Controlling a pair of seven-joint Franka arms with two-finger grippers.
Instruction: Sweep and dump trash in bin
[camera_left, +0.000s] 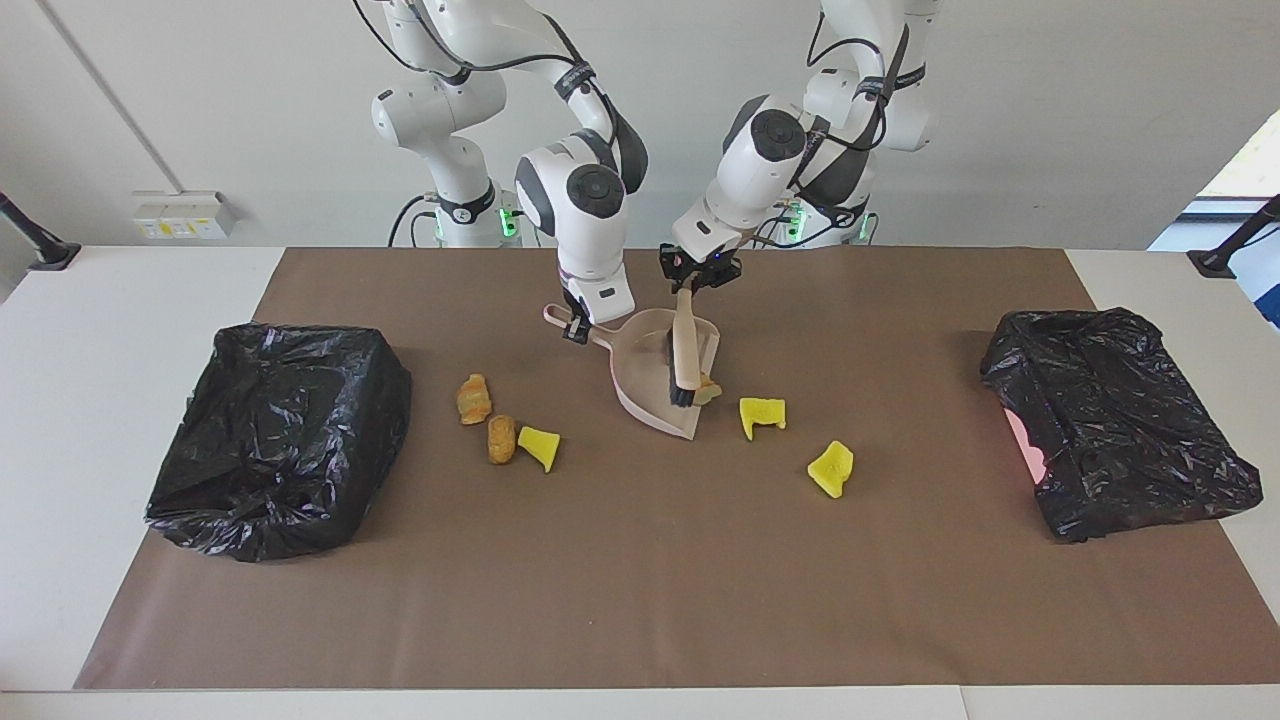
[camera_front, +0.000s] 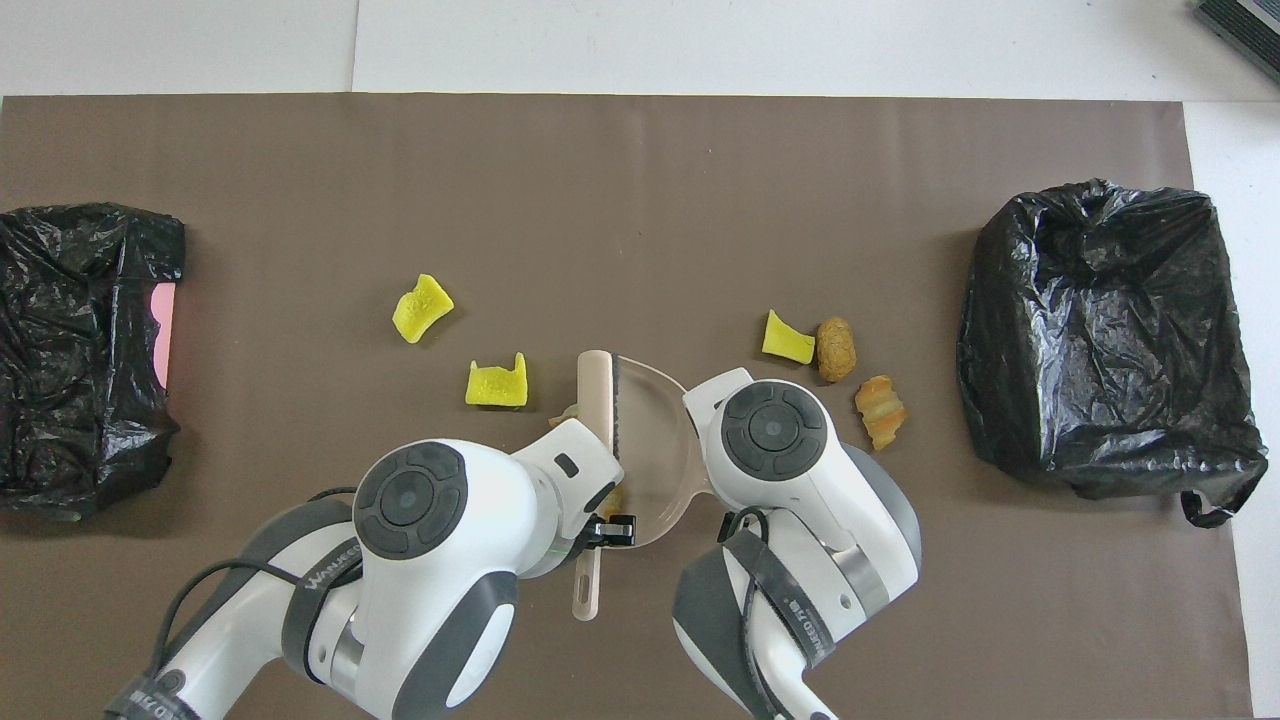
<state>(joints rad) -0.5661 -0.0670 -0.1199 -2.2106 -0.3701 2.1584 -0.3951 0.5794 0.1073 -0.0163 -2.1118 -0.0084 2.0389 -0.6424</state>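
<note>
The left hand (camera_left: 697, 276) grips the brush (camera_left: 685, 352), the right hand (camera_left: 577, 327) the dustpan (camera_left: 655, 375); light pastry pieces likely scoot when swept low.

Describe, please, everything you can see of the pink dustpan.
The pink dustpan is a pale pink, plastic-looking scoop with a rounded back wall, a flat open lip and a short looped handle. It rests on the brown mat, mid-table. The right gripper is shut on its handle. The brush, held by the left gripper, reaches into its tray, where an orange-tan pastry piece lies at the lip.
</note>
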